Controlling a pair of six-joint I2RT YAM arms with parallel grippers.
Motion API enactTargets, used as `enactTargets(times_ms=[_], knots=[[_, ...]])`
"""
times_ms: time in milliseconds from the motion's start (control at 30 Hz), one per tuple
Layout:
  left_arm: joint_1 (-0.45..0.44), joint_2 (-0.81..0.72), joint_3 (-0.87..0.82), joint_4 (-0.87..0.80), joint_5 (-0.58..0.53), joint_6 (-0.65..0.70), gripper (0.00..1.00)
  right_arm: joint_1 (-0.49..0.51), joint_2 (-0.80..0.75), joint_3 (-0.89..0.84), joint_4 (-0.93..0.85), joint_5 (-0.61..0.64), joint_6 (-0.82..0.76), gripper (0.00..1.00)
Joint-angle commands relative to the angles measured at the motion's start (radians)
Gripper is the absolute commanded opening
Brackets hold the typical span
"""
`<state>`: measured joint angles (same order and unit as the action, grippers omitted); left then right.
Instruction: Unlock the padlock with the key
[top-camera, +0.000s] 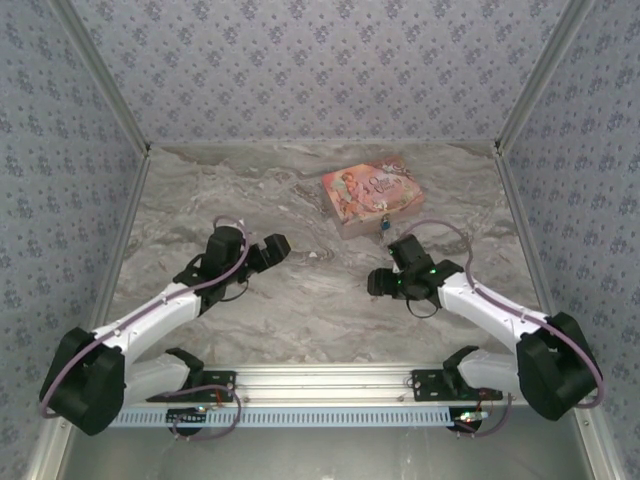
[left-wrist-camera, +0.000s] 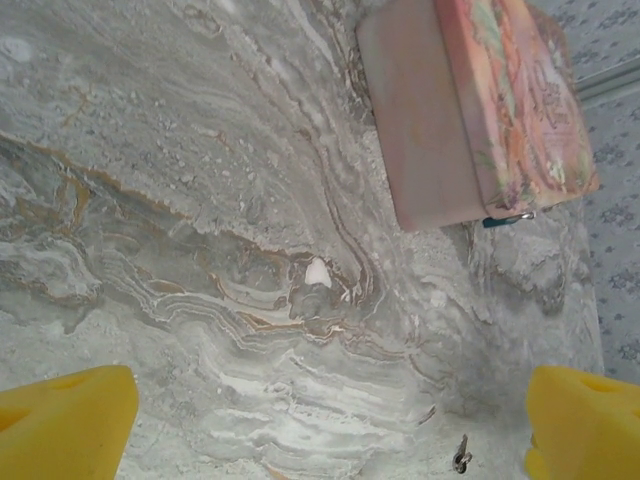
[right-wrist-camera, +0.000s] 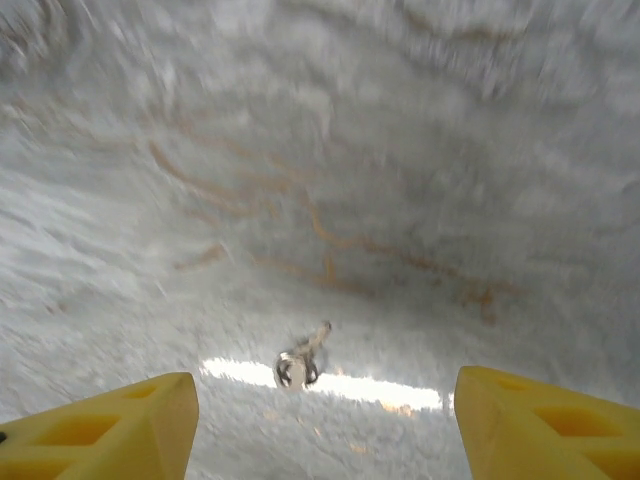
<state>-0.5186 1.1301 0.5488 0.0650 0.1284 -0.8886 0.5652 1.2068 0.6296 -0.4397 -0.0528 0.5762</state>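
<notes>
Padlock (left-wrist-camera: 498, 221) at pink box's (left-wrist-camera: 420, 120) edge, key (left-wrist-camera: 462, 456) well apart

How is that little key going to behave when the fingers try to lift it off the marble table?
The key looks small, thin and metal, so probably stiff and light. It lies flat on the smooth marble table, so it may well skid or be hard to get under. Being flat, it seems unlikely to roll.

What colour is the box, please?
The box is pink with an illustrated lid, clearest in the top external view.
</notes>
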Motion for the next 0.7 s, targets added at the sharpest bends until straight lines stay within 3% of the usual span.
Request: enactTargets(times_ms=[0, 167, 667], knots=[[-0.006, 0.025, 0.045, 0.027, -0.024, 0.004, 1.00, 0.051, 0.048, 0.050, -0.103, 0.031, 0.046, 0.66], [-0.007, 0.046, 0.045, 0.035, -0.026, 0.001, 0.99, 0.096, 0.127, 0.051, -0.100, 0.036, 0.081, 0.55], [-0.007, 0.072, 0.062, 0.038, -0.020, 0.006, 0.99, 0.120, 0.232, 0.135, -0.076, 0.067, 0.070, 0.41]])
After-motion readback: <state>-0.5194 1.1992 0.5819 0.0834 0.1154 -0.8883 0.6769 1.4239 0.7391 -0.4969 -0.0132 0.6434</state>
